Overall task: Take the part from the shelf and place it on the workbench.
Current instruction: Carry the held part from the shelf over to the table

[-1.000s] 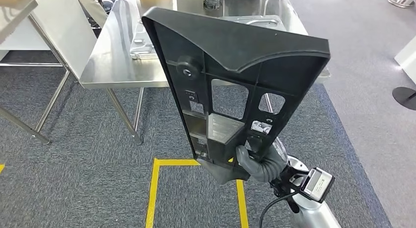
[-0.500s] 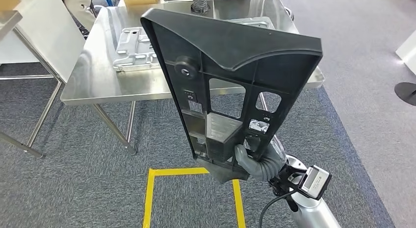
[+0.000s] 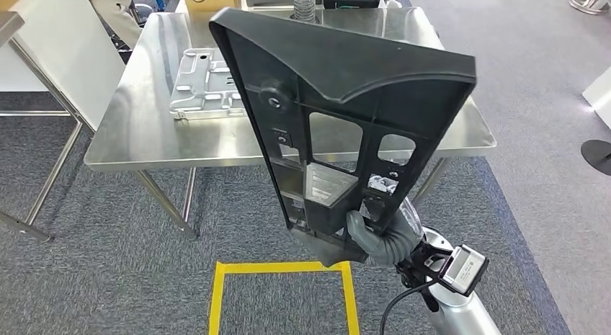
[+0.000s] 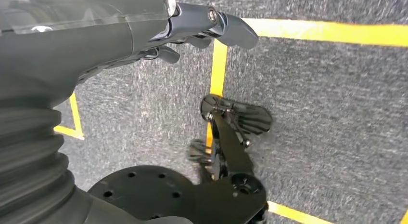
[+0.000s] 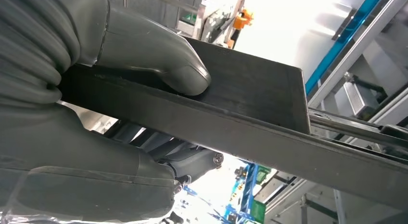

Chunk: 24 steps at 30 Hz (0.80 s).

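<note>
Steel tabletop (image 3: 144, 144) on thin metal legs, well beyond the fingers (image 3: 358, 227). Directly on it, a flat silver stamped plate (image 3: 205, 86), up and left of the fingers. Beneath: grey carpet floor (image 3: 108, 277) with yellow tape square (image 3: 281, 267).

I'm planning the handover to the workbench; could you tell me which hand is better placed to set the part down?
Right: the right hand grips the black part; the left hand hangs over carpet.

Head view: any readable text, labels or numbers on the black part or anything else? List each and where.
No text reads.
Black part, gripped by the right robot hand: a small white sticker by a cutout, print too small to read.
Wrist module: pale face, nothing legible.
Metal plate on the workbench: no markings visible.
</note>
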Each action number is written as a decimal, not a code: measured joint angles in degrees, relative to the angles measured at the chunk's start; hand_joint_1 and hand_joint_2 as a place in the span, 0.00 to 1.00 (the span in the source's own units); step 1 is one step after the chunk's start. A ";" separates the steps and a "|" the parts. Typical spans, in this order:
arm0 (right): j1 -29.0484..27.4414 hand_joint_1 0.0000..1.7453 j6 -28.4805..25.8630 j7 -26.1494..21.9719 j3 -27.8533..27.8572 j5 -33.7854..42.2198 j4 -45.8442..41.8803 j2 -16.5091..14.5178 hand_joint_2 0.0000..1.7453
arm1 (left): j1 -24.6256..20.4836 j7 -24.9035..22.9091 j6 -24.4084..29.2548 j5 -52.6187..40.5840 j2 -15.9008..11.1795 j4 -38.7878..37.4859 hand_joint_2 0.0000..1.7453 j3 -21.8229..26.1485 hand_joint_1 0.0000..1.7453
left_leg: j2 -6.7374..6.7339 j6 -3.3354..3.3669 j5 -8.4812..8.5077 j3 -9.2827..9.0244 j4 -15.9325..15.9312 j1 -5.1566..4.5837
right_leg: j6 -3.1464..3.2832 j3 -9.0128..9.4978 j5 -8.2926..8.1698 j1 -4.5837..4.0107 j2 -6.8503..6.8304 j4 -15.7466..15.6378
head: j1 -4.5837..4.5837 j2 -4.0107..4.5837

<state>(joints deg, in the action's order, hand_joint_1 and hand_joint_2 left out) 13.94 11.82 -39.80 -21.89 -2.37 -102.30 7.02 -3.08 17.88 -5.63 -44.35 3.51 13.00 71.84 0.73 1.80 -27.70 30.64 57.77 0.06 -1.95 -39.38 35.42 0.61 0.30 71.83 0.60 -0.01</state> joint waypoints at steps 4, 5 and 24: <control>0.07 1.00 -0.10 0.02 0.43 -0.04 -0.61 -0.01 1.00 | 0.00 -0.38 0.30 0.03 0.08 0.00 1.00 0.34 0.00 | 0.20 -0.94 -2.61 -2.67 -0.16 -0.07 | 0.96 1.62 -11.25 -0.25 -0.10 -11.94 | -0.09 0.01; 0.11 1.00 -0.10 0.03 0.56 -0.10 -0.85 -0.01 1.00 | -0.03 -0.46 0.34 0.05 0.09 0.00 1.00 0.43 0.00 | 0.22 -1.28 -2.89 -2.88 -0.27 -0.08 | 1.35 1.66 -12.47 -0.40 -0.08 -12.91 | -0.17 0.01; 0.40 1.00 0.70 0.00 1.30 -0.63 -2.88 -0.21 1.00 | 0.21 -0.56 0.59 0.10 -0.13 0.00 1.00 1.24 0.00 | -0.27 -1.89 5.52 6.85 0.29 -0.11 | 1.85 12.79 -4.51 -0.48 0.25 -14.79 | -0.97 0.00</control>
<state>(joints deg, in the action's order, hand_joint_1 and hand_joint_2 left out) 14.33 12.53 -39.80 -20.59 -3.00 -105.18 6.80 -2.87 17.32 -5.04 -44.24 3.38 13.00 73.08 0.47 -0.10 -22.17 37.49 58.07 -0.05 -0.10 -26.60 30.92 0.12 0.56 57.04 -0.37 -0.01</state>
